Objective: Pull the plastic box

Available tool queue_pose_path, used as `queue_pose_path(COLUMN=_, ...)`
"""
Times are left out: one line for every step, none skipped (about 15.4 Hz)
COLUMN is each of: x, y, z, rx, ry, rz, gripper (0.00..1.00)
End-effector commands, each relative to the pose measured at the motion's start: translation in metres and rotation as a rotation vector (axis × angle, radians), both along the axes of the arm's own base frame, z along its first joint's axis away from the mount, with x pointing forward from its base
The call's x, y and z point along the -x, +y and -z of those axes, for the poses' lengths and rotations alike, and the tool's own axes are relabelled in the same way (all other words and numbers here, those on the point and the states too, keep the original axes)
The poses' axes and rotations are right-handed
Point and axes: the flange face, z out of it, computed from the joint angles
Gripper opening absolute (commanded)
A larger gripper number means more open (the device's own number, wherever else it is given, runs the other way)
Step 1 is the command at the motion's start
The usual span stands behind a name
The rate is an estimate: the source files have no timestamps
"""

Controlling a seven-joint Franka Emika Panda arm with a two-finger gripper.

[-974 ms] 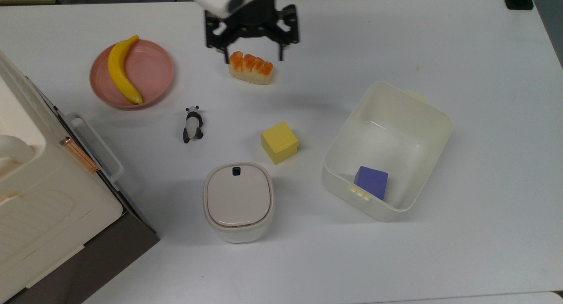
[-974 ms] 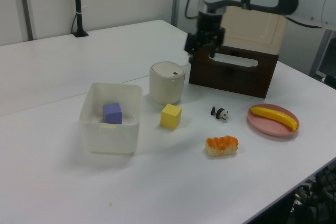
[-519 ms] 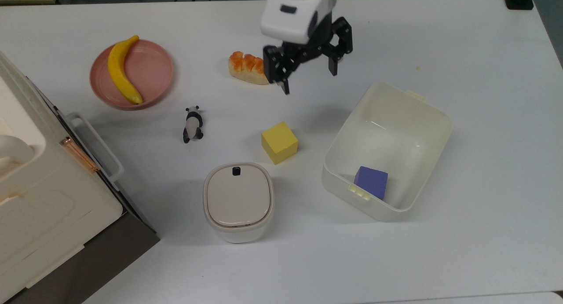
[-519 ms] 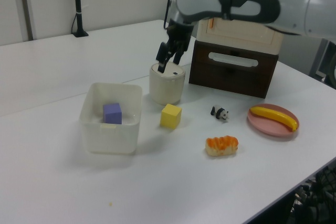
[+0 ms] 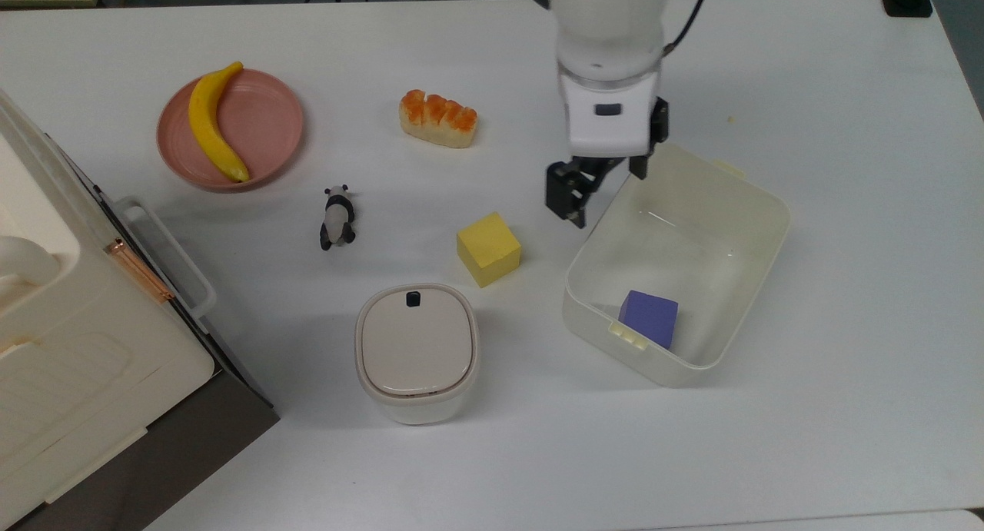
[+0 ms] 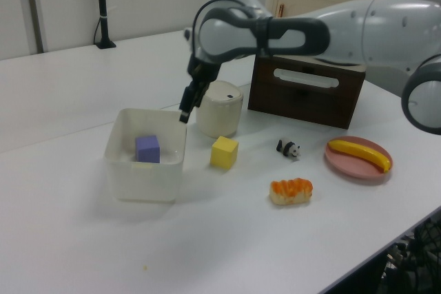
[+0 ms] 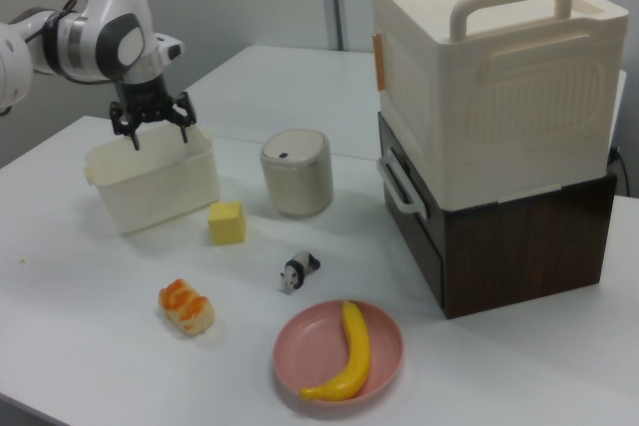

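The plastic box (image 5: pixel 692 239) is a cream-white tub at the top view's right, also seen in the left view (image 6: pixel 145 184) and the right view (image 7: pixel 150 192). A purple cube (image 5: pixel 648 317) lies inside it, near one latch tab. My gripper (image 5: pixel 606 197) stands open and pointing down over the box's corner nearest the table's middle. One finger (image 5: pixel 567 199) is outside the wall and the other is at the rim. In the right view the gripper (image 7: pixel 160 132) hangs just above the rim. It holds nothing.
A yellow cube (image 5: pixel 488 248) sits just to the top view's left of the box. A lidded white container (image 5: pixel 417 352), a panda figure (image 5: pixel 337 217), a bread piece (image 5: pixel 437 118) and a pink plate (image 5: pixel 265 116) with a banana (image 5: pixel 214 124) are nearby. A big white case (image 5: pixel 77 346) fills the left edge.
The open gripper has swung from above the bread piece toward the top view's right and come down to the plastic box's near corner. No object has moved.
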Motion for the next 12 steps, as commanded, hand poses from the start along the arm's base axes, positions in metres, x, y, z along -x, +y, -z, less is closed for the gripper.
queue_pose_path(x=-0.002, y=0.032, z=0.013, rx=-0.02, ry=-0.04, rz=-0.065, gripper=1.0)
queue_pose_path(x=-0.004, y=0.037, z=0.02, rx=-0.017, ry=-0.048, rz=-0.071, gripper=1.0)
queue_pose_path(x=-0.005, y=0.045, z=0.031, rx=-0.015, ry=-0.054, rz=-0.082, gripper=1.0)
queue_pose_path(x=-0.006, y=0.05, z=0.038, rx=-0.001, ry=-0.062, rz=-0.095, gripper=1.0)
queue_pose_path(x=-0.007, y=0.052, z=0.047, rx=0.018, ry=-0.061, rz=-0.105, gripper=1.0)
queue_pose_path(x=-0.006, y=0.055, z=0.05, rx=0.032, ry=-0.065, rz=-0.119, gripper=1.0)
queue_pose_path(x=-0.006, y=0.055, z=0.054, rx=0.044, ry=-0.063, rz=-0.127, gripper=1.0)
queue_pose_path(x=-0.006, y=0.055, z=0.059, rx=0.056, ry=-0.062, rz=-0.14, gripper=1.0)
queue_pose_path(x=-0.006, y=0.055, z=0.061, rx=0.066, ry=-0.061, rz=-0.157, gripper=1.0)
queue_pose_path(x=-0.005, y=0.055, z=0.061, rx=0.079, ry=-0.064, rz=-0.186, gripper=1.0)
queue_pose_path(x=-0.002, y=0.059, z=0.065, rx=0.096, ry=-0.056, rz=-0.222, gripper=1.0)
queue_pose_path(x=0.003, y=0.059, z=0.073, rx=0.107, ry=-0.037, rz=-0.234, gripper=1.0)
